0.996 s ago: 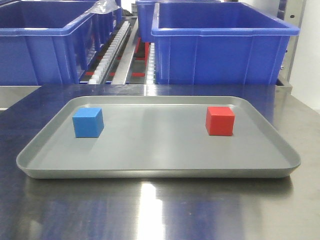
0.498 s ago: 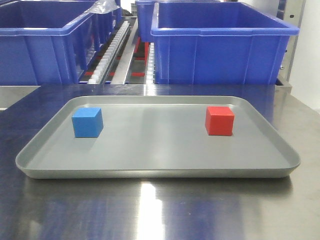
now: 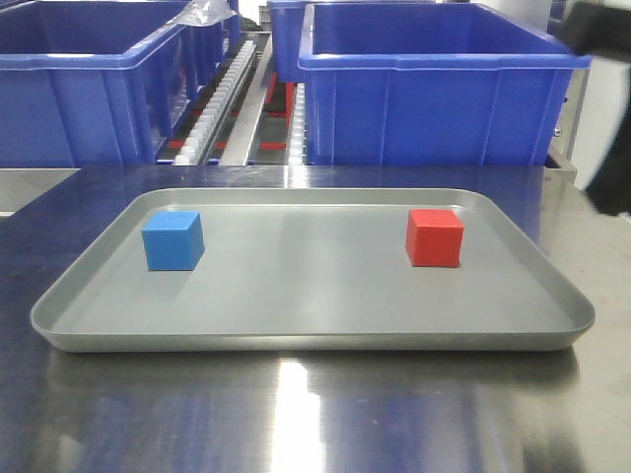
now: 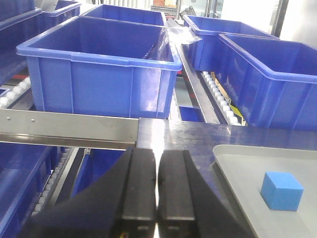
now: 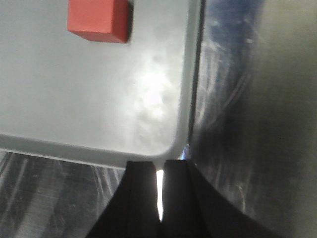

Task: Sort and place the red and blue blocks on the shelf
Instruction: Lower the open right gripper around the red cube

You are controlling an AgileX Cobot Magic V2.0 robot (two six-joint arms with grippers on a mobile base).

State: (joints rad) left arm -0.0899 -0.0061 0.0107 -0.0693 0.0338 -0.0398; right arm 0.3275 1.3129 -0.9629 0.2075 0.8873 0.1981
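Front-facing view: a shallow grey metal tray (image 3: 296, 340) on the steel table (image 3: 296, 414) holds a matte blue cube (image 3: 173, 240) at its left and a bright red cube (image 3: 434, 237) at its right. The cubes are well apart, each flat on one face, roughly square to the camera, and equal-sided, so neither has a long axis. Large blue plastic bins (image 3: 434, 99) stand behind. The left gripper (image 4: 157, 156) and right gripper (image 5: 159, 168) have fingers nearly pressed together, gripping nothing.

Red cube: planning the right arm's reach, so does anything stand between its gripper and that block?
Nothing visible does. Between the right gripper and the small matte red cube lies only bare grey metal tray floor and its low rim.
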